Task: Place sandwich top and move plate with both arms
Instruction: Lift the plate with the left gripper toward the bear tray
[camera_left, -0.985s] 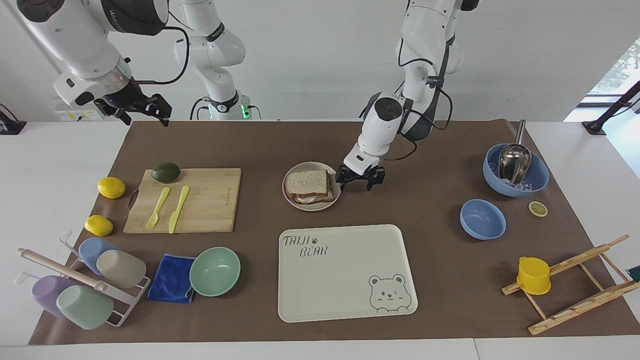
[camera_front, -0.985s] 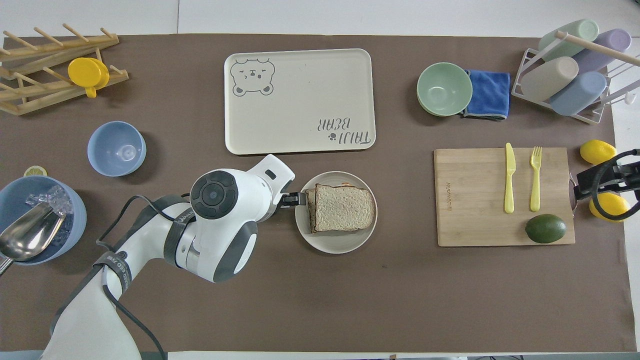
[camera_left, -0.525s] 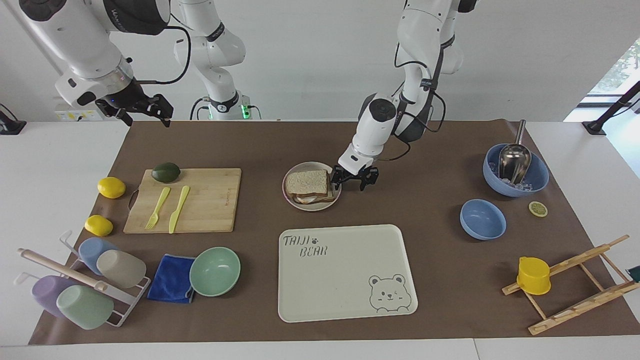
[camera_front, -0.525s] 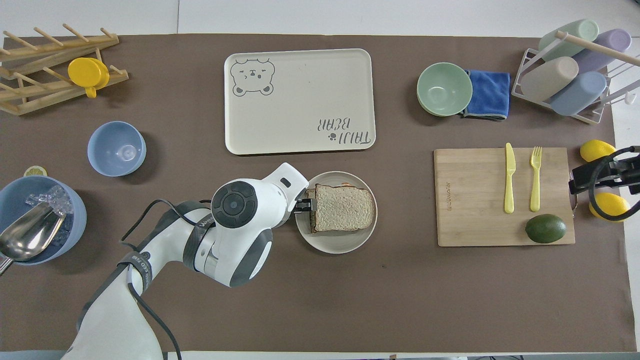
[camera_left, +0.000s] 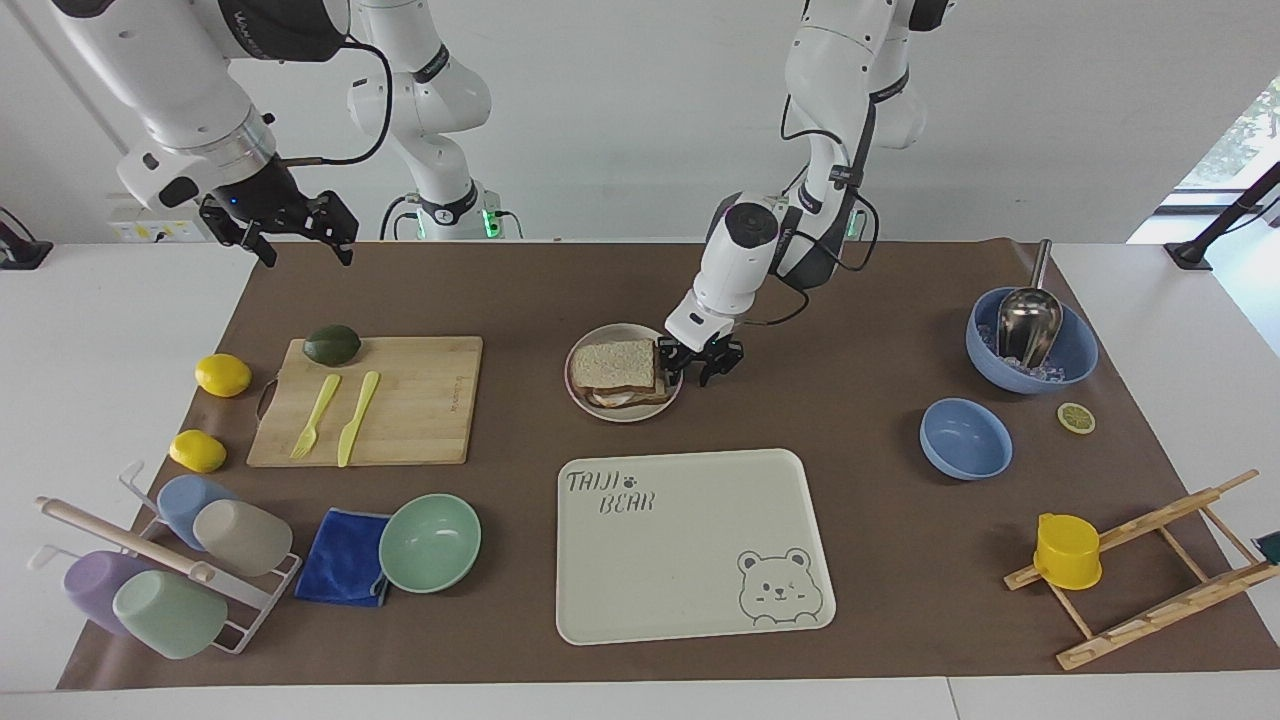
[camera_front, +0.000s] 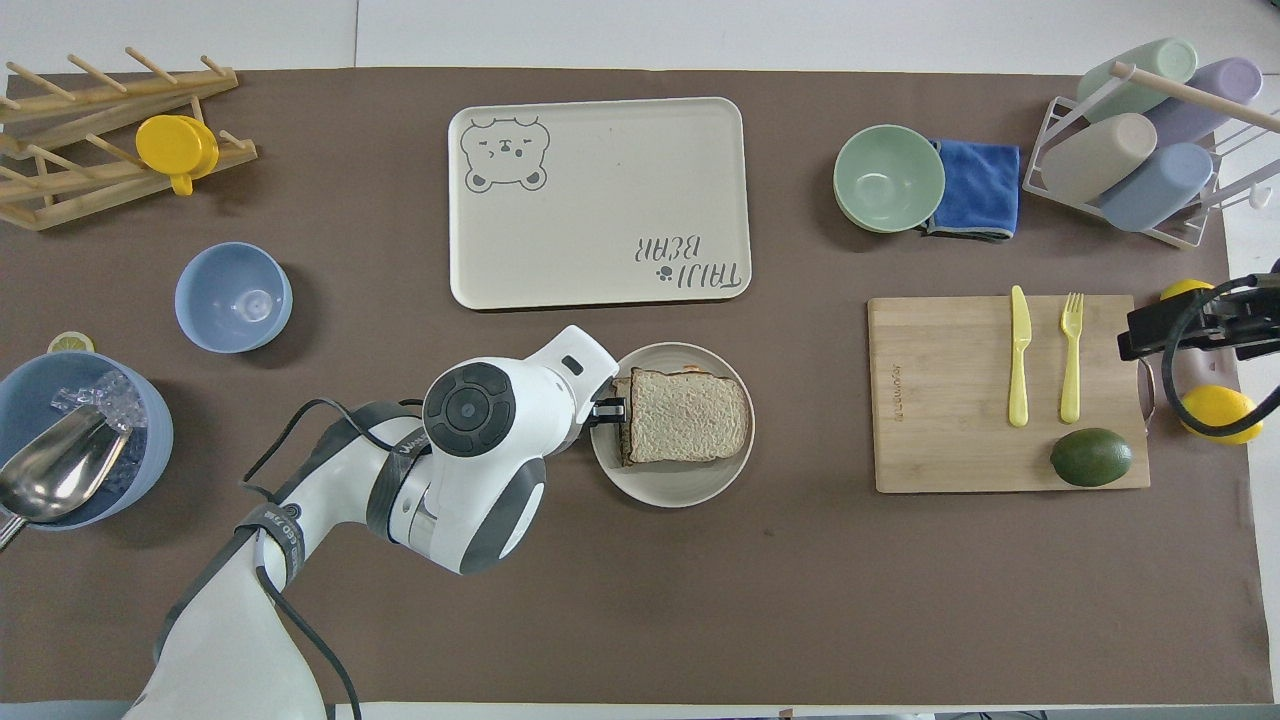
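While the sandwich top (camera_left: 613, 357) lies flat on the stacked sandwich, squarely on the plate (camera_left: 580, 392), the left pincer (camera_left: 688, 362) is down at the plate's rim on the side toward the left arm's end of the worktop (camera_left: 870, 500); its dark fingers (camera_front: 606, 408) sit right at the rim and the sandwich's crust edge, but I cannot tell whether they are spread, pressed together or pinching the rim. A paler slice shows under the speckled brown one, and the plate rests on the brown mat about midway along the worktop, nearer to the robots than the cream bear tray (camera_left: 690, 545). Up in the air, the right pincer (camera_left: 300, 238) hangs with its fingers spread and holding nothing — it is over the worktop's edge at the right arm's end, near the corner of the wooden cutting board (camera_left: 370, 400). That board carries an avocado (camera_left: 332, 344), a yellow fork (camera_left: 316, 415) and a yellow knife (camera_left: 357, 417); two lemons (camera_left: 222, 375) lie just beside it. Toward the left arm's end stand a large blue bowl (camera_left: 1070, 362) with ice and a metal scoop (camera_left: 1028, 320), and a smaller blue bowl (camera_left: 965, 438) farther from the robots.
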